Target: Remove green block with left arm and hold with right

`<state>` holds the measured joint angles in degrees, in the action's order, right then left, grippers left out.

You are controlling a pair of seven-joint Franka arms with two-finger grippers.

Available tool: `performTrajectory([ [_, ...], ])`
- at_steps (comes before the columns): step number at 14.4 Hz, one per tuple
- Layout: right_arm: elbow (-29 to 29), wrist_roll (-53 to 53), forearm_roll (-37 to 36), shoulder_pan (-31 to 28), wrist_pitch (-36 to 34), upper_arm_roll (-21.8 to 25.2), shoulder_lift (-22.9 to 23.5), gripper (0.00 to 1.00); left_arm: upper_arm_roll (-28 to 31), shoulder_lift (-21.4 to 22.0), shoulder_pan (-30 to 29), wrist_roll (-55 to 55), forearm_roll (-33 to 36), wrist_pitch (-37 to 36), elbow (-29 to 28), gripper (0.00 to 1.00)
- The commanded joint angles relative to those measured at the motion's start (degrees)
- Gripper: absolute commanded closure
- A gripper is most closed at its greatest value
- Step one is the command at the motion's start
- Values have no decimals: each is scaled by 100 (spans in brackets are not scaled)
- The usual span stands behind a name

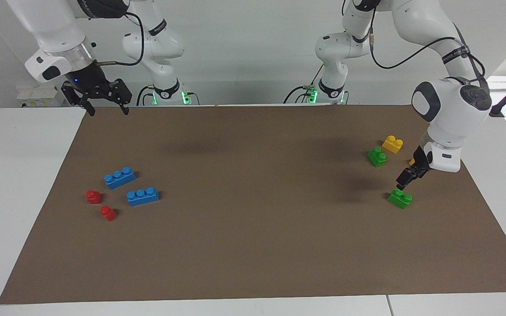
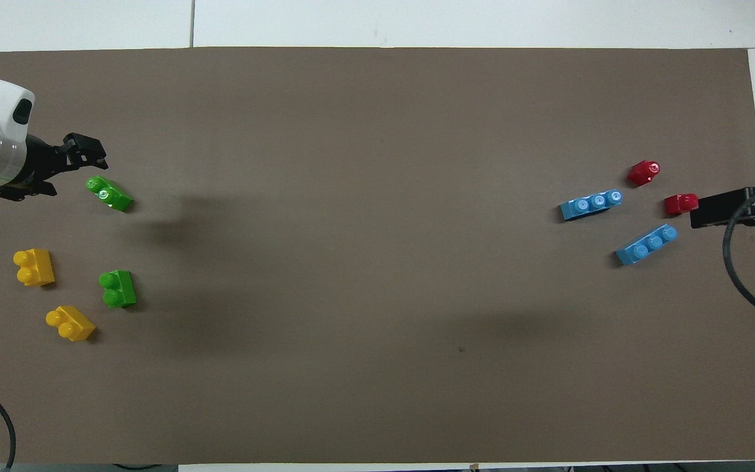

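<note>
My left gripper point(image 1: 404, 181) is hovering open and empty well above the green block point(image 1: 399, 198) and off to its side.
Closing off-centre risks knocking it away; my right gripper point(image 1: 102, 104) is waiting, open.

Brown mat point(image 1: 253, 245) on white table point(image 1: 20, 184).
L-arm end: green block point(image 1: 400, 198) flat on mat, studs up; left gripper point(image 1: 404, 180) well above it, not touching, fingers apart, nothing held. 2nd green block point(image 1: 377, 156) nearer robots, yellow block point(image 1: 392, 144) beside it.
R-arm end: 2 blue blocks point(image 1: 120, 177) point(image 1: 142, 195), 2 red blocks point(image 1: 93, 196) point(image 1: 108, 213) close together. Right gripper point(image 1: 106, 109) raised near mat edge by red blocks, fingers apart, empty.
</note>
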<state>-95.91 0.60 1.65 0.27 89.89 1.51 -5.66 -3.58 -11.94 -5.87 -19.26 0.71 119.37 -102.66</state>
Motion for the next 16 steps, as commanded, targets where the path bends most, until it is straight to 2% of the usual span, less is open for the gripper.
performTrajectory([
  [1, -121, -287, -339, -79, 72, -19, -84, 0, 59, 323, 138, 571, -10, -457, -26, 0],
  [7, -138, -350, -411, -176, 204, 7, -75, 0, 51, 851, 314, 1178, -19, -1169, -53, 0],
  [12, -130, -227, -314, -167, 213, 7, -75, 0, 50, 1457, 499, 1276, -27, -1862, -97, 0],
  [16, -121, -139, -201, -158, 213, -2, -67, 0, 51, 1774, 526, 1276, -27, -2460, -97, 0],
])
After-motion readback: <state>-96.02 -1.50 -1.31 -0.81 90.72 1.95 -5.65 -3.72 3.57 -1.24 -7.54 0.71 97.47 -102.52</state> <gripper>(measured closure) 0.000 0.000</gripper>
